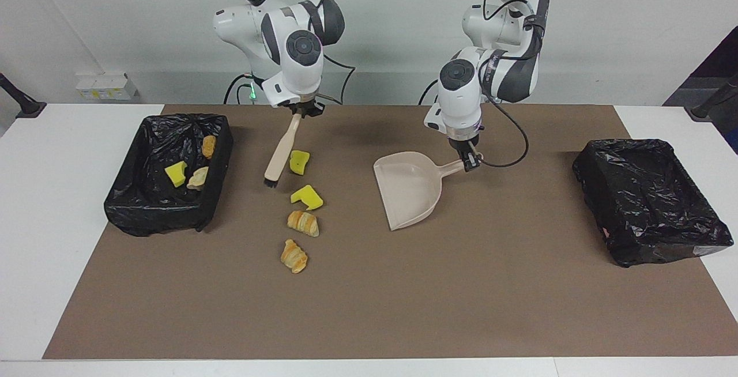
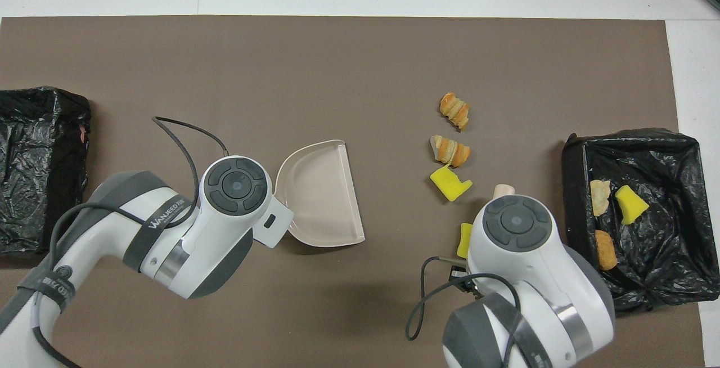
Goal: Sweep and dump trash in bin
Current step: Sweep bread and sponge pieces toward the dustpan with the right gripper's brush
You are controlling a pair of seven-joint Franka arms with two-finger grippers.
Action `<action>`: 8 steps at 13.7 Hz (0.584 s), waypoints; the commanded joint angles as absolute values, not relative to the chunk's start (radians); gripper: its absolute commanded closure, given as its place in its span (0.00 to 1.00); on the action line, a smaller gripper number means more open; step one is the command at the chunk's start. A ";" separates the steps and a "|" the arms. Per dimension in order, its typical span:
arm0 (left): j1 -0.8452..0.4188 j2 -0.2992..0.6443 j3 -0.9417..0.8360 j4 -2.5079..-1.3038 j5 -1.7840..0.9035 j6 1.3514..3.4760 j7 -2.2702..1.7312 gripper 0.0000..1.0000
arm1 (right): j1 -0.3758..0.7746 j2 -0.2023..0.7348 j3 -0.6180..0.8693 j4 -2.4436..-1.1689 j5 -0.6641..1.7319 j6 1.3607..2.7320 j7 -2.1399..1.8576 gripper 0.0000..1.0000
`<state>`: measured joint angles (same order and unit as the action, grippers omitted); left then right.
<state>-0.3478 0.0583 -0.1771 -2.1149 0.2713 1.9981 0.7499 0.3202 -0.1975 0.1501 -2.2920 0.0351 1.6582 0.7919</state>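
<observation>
Trash is only partly dealt with, as far as I can see. Three pieces already lie in the bin point(image 1: 167, 184) at the right arm's end of the table, a yellow chunk and two tan lumps on the black liner. Four more are loose on the brown mat point(image 1: 369, 308), strung in a line beside that bin: a yellow sponge piece point(image 1: 298, 161) nearest the robots, then another yellow chunk point(image 1: 307, 196), then a croissant-like lump point(image 1: 303, 222), and a second croissant lump point(image 1: 294, 255) farthest out.

The right gripper point(image 1: 300, 113) is clamped on the handle end of the brush point(image 1: 281, 153), which slants down with its dark bristles close to the mat, just beside the nearest sponge piece (whether they touch the mat I cannot tell). The left gripper point(image 1: 470, 161) is closed on the handle of the dustpan point(image 1: 410, 189), which sits empty with its open mouth toward the trash, apart from it.

So, by my reckoning, the remaining four need sweeping into the pan and then tipping out. The other bin point(image 1: 648, 198), at the left arm's end, looks to hold nothing.
</observation>
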 commanded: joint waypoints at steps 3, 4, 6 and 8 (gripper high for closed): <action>-0.361 0.044 -0.166 -2.137 0.268 2.025 0.726 1.00 | 0.460 -0.284 0.150 -2.451 0.095 1.729 1.046 1.00; -0.359 0.044 -0.166 -2.137 0.268 2.026 0.726 1.00 | 0.460 -0.269 0.150 -2.459 0.097 1.773 1.048 1.00; -0.359 0.043 -0.166 -2.147 0.256 2.042 0.716 1.00 | 0.462 -0.191 0.150 -2.459 0.106 1.924 1.037 1.00; -0.362 0.041 -0.166 -2.152 0.256 2.054 0.710 1.00 | 0.431 -0.120 0.147 -2.435 0.104 2.055 0.959 1.00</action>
